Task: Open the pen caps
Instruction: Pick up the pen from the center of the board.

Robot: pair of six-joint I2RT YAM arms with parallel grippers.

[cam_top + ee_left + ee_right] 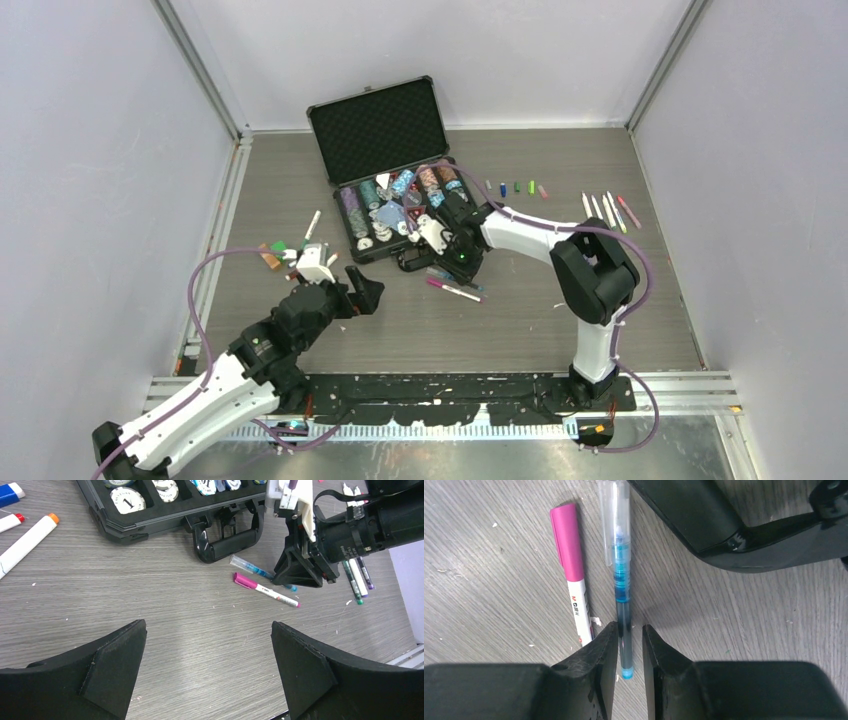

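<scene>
So my right gripper is down on the table, straddling the blue pen near its tail end. The jaws are pulled in close, one finger on each side of the barrel. The left-hand finger looks right up against it, and there's a sliver of gap on the other side. Honestly I can't tell if that's a real pinch or not.

The pen lies flat, and its clear cap is on, pointing away from me. The pink pen lies just beside it, roughly parallel, with its pink cap on too. The case sits open right behind them. Its handle is close to the clear cap, and the tray is full of chips.

My left gripper hangs over bare table with the jaws spread wide and nothing between them. It looks across at the right one.

There's a row of loose caps to the right of the case. Further right, a few pens lie side by side. Several pens and a green and an orange block lie on the left side, near my left wrist.
</scene>
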